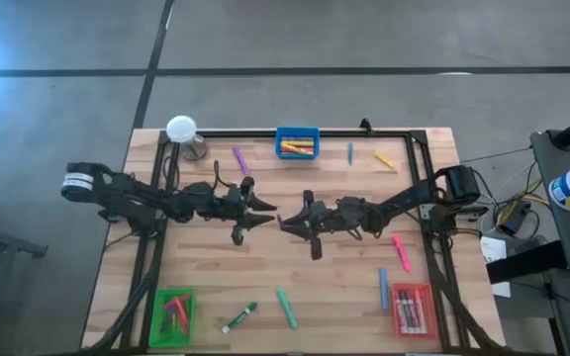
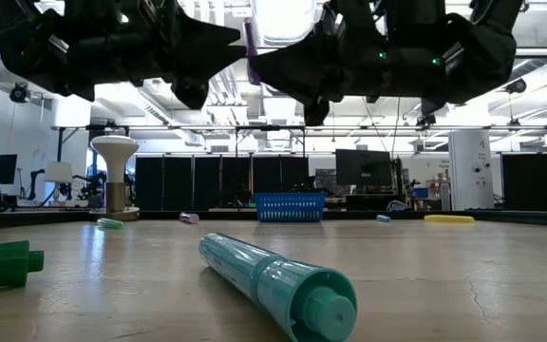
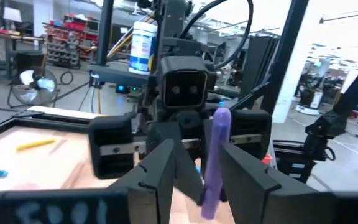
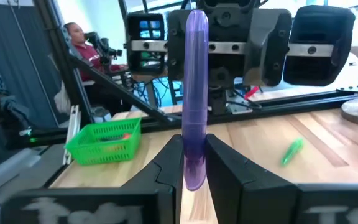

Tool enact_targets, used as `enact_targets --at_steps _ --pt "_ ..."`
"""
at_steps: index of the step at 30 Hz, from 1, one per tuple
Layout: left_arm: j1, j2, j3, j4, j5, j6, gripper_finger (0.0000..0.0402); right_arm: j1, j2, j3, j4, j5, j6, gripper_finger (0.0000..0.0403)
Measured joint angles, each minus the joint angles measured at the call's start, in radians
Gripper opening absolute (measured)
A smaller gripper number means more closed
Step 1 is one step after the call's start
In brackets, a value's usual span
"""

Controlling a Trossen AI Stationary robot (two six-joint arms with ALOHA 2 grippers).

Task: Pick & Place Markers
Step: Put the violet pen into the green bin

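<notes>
A purple marker (image 4: 195, 93) stands upright in the air over the table's middle, between my two grippers, which face each other; it also shows in the low view (image 2: 252, 49). My right gripper (image 4: 194, 171) is shut on it. My left gripper (image 3: 197, 177) is open, with the purple marker (image 3: 216, 155) just beyond its fingertips; whether they touch it, I cannot tell. In the high view my left gripper (image 1: 268, 215) and right gripper (image 1: 285, 222) nearly meet. Other markers lie loose on the table or in the trays. My right gripper pinches the purple marker's lower end (image 4: 195, 146) between its two fingers. The fingers come level from the table's right side and lie across the marker. The marker is lifted clear of the table and stands upright above the fingers.
A blue tray (image 1: 297, 132) with yellow and orange markers sits at the far edge, a green tray (image 1: 160, 316) at the near left, a red tray (image 1: 413, 290) at the near right. Loose markers: teal (image 1: 286, 308), green (image 1: 239, 317), pink (image 1: 401, 250), blue (image 1: 384, 289), yellow (image 1: 385, 159). A white-topped stand (image 1: 181, 129) occupies the far left corner.
</notes>
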Motion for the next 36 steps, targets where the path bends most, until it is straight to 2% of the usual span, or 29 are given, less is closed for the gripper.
enact_targets --at_steps 16,23,27,32,36 --pt "-0.019 0.0 0.041 -0.016 0.034 0.048 0.0122 0.0 0.003 0.028 -0.023 0.0 -0.007 0.0052" --pt "-0.02 0.001 0.086 -0.095 0.035 0.079 0.0119 0.0 0.003 0.028 -0.023 0.0 -0.012 0.0052" --pt "-0.028 0.001 0.086 -0.094 0.027 0.095 0.0093 0.0 0.003 0.028 -0.023 0.001 -0.027 0.0052" --pt "-0.029 0.004 0.086 -0.1 0.025 0.093 0.0029 0.0 0.004 0.028 -0.023 0.003 -0.042 0.0052" --pt "-0.03 -0.001 0.086 -0.103 0.014 0.093 0.0023 0.0 0.004 0.028 -0.023 0.004 -0.053 0.006"
